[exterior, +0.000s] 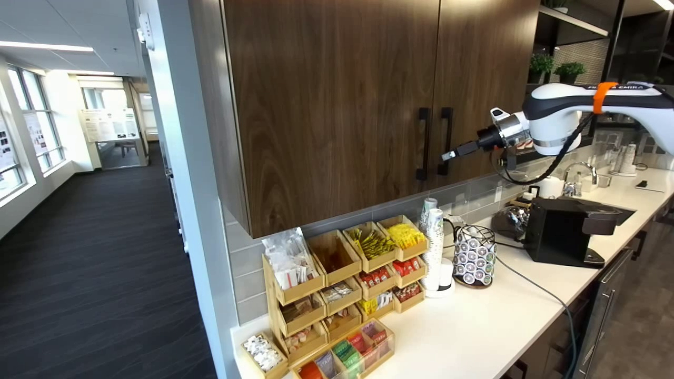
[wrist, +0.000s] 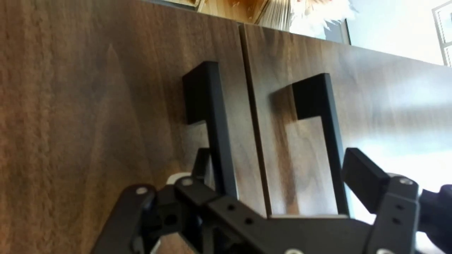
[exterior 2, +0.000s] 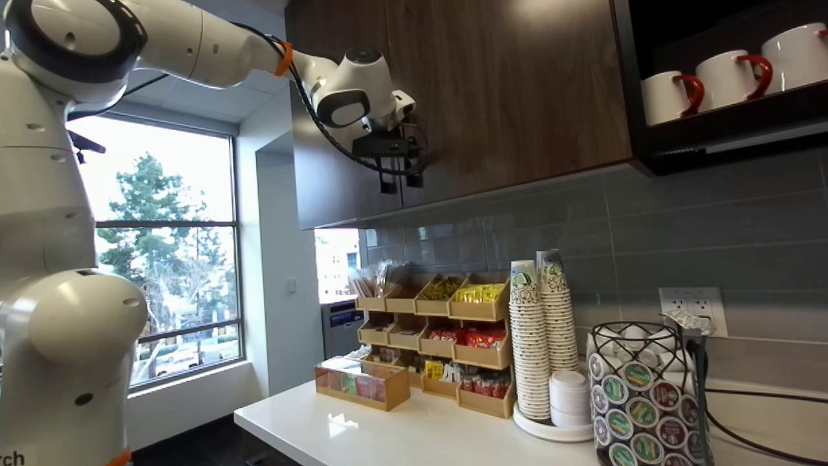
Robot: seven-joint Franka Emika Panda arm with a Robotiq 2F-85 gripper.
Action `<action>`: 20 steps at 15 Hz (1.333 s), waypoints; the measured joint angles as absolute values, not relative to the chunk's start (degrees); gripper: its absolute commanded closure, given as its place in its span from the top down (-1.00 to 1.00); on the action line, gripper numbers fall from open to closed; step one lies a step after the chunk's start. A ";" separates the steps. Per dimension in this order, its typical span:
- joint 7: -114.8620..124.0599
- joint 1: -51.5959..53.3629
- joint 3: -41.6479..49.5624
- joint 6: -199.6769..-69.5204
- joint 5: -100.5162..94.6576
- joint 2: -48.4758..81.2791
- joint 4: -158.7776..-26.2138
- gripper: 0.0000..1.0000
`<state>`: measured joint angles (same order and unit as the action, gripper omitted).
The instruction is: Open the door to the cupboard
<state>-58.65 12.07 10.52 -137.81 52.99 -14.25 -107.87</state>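
The cupboard [exterior: 337, 89] is dark brown wood-grain, its two doors flush with a narrow seam between. The door [exterior: 484, 63] carries a black bar handle [exterior: 446, 139] along its left edge; the twin panel's handle is just beside it. In an exterior view my gripper [exterior 2: 401, 184] hangs before the seam, below the wrist. In the wrist view, which stands upside down, the gripper [wrist: 279, 158] is open. One finger [wrist: 202, 162] appears left of the door's handle [wrist: 215, 123], the opposite finger [wrist: 365, 176] right of the twin's handle [wrist: 326, 116]. Whether either touches is unclear.
Below the cupboard, a white counter [exterior: 437, 337] holds a wooden sachet rack [exterior: 337, 284], cup stacks [exterior 2: 530, 349], a pod holder [exterior 2: 647, 401] and a black coffee machine [exterior: 563, 231]. An open black shelf with mugs [exterior 2: 731, 81] adjoins the door's side.
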 measured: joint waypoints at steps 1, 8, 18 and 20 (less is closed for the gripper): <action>-58.73 11.47 10.46 -137.23 53.11 -14.11 -107.59 0.07; -60.03 8.06 10.22 -135.02 55.43 -12.97 -106.30 -0.98; -62.36 5.71 8.61 -134.89 56.69 -12.44 -106.00 -0.91; -62.06 5.04 7.96 -134.88 55.84 -12.65 -106.05 -0.91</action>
